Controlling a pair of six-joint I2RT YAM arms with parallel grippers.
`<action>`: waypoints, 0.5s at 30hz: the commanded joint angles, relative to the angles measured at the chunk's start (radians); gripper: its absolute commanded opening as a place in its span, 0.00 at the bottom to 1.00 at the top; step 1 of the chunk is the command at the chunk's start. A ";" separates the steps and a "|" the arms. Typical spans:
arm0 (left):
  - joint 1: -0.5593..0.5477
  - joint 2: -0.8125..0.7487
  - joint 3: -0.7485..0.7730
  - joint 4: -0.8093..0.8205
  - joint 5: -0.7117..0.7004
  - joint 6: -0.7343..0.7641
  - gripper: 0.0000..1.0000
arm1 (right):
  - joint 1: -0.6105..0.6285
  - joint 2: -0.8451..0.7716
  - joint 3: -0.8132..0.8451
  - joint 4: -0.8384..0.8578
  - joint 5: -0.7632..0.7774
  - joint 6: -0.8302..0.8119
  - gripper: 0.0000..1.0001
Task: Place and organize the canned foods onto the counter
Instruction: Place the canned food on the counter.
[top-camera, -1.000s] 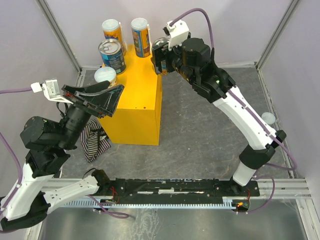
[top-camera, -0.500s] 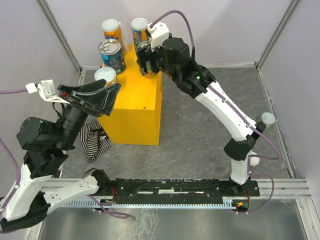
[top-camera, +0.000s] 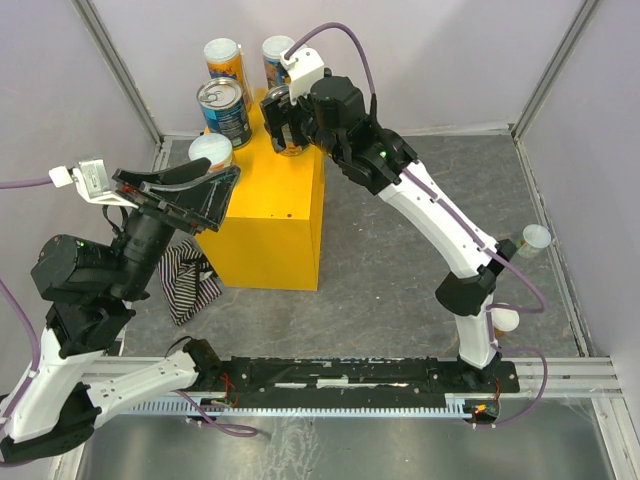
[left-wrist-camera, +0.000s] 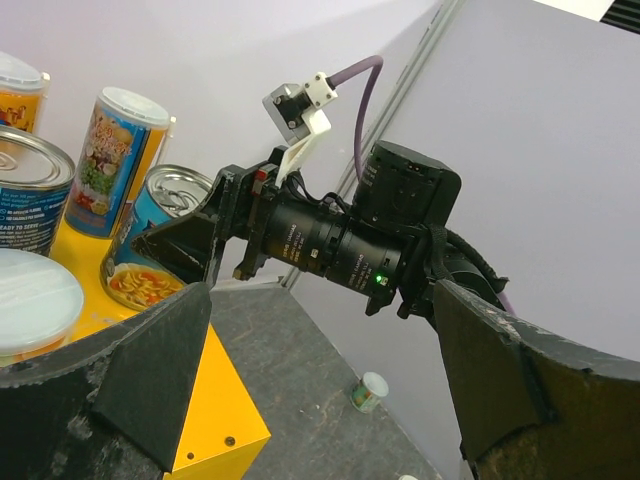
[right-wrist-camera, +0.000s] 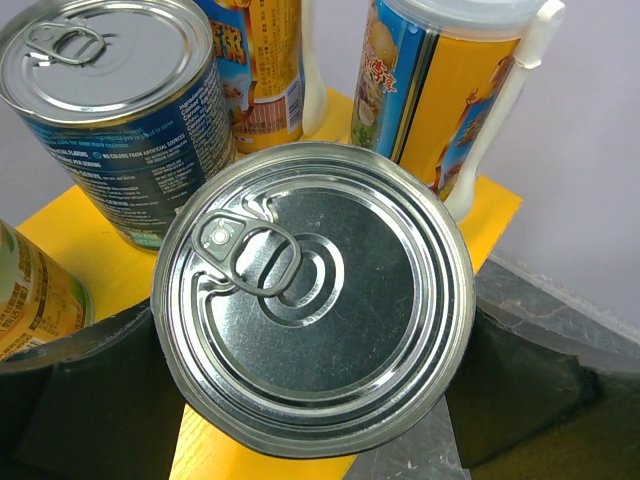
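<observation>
The counter (top-camera: 270, 220) is a tall yellow box. Four cans stand on it: two white-lidded ones at the back (top-camera: 224, 60) (top-camera: 279, 55), a blue can with a silver top (top-camera: 222, 106), and a white-lidded can (top-camera: 210, 152) at the front left. My right gripper (top-camera: 284, 122) is shut on a silver pull-tab can (right-wrist-camera: 312, 295) (left-wrist-camera: 155, 245) low over the counter's right side (right-wrist-camera: 490, 205); I cannot tell whether it touches. My left gripper (top-camera: 190, 192) (left-wrist-camera: 320, 330) hangs open and empty by the counter's front left corner.
Two small cans lie on the floor by the right wall (top-camera: 533, 240) (top-camera: 505, 320); the green one (left-wrist-camera: 371, 391) shows in the left wrist view. A striped cloth (top-camera: 188, 282) lies left of the counter, under my left arm. Frame posts stand at the corners.
My right arm has carried the pull-tab can leftward, from beyond the counter's right edge to over its top beside the back cans. My left arm has barely shifted.
</observation>
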 joint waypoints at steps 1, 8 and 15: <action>0.001 -0.012 0.021 0.028 -0.024 0.063 0.98 | 0.007 -0.026 0.090 0.196 0.028 -0.018 0.11; 0.001 -0.014 0.014 0.028 -0.025 0.063 0.98 | 0.007 0.005 0.106 0.199 0.030 -0.015 0.13; 0.001 -0.016 0.008 0.028 -0.028 0.064 0.99 | 0.008 0.027 0.107 0.213 0.029 -0.012 0.19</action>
